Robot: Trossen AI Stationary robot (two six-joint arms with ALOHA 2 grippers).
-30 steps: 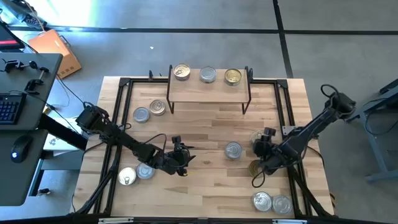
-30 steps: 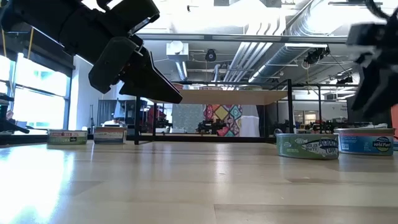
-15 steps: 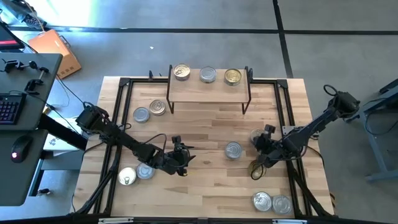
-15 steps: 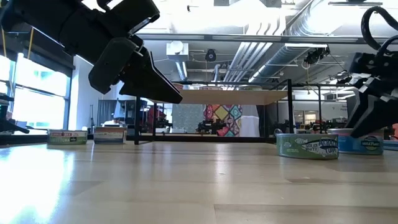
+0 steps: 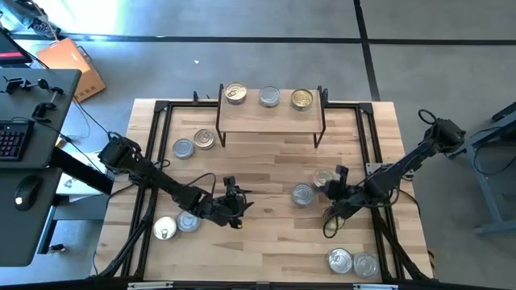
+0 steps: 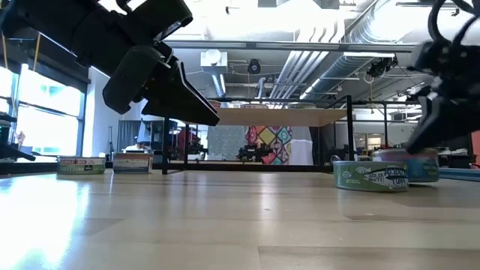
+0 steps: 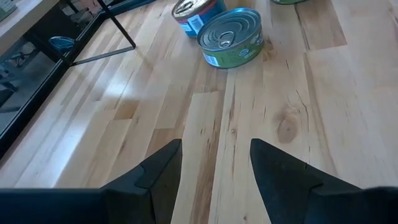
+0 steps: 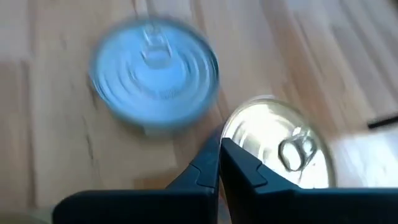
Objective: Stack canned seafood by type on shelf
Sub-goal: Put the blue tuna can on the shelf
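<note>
The shelf (image 5: 270, 121) stands at the table's far edge with three tins on top (image 5: 269, 97). My right gripper (image 5: 333, 185) is shut and low at the right, beside a blue-labelled tin (image 5: 324, 178) that has a silver pull-tab lid (image 8: 277, 152). A green-labelled tin (image 5: 302, 194) rests on its base just left of it. My left gripper (image 5: 235, 211) hovers open above bare wood near the table's middle. Its fingers (image 7: 214, 165) point toward those two tins. My right gripper's shut fingertips (image 8: 219, 149) lie against the rim of the blue-labelled tin's lid (image 8: 227, 134), on the side away from its pull tab. The fingers slant down from the table's right. In the low view the tin (image 6: 409, 166) sits upright behind the green-labelled tin.
Two tins (image 5: 193, 144) sit far left, two (image 5: 176, 225) near left by the left arm, and two (image 5: 352, 262) at the near right corner. A black frame (image 5: 161, 105) runs along the table's edges. Bare wood lies between the shelf and the grippers.
My right gripper has shut, dipped and gone toward the table's left edge, tipping further down. The blue-labelled tin has slid left along the table, closer to the green-labelled tin.
</note>
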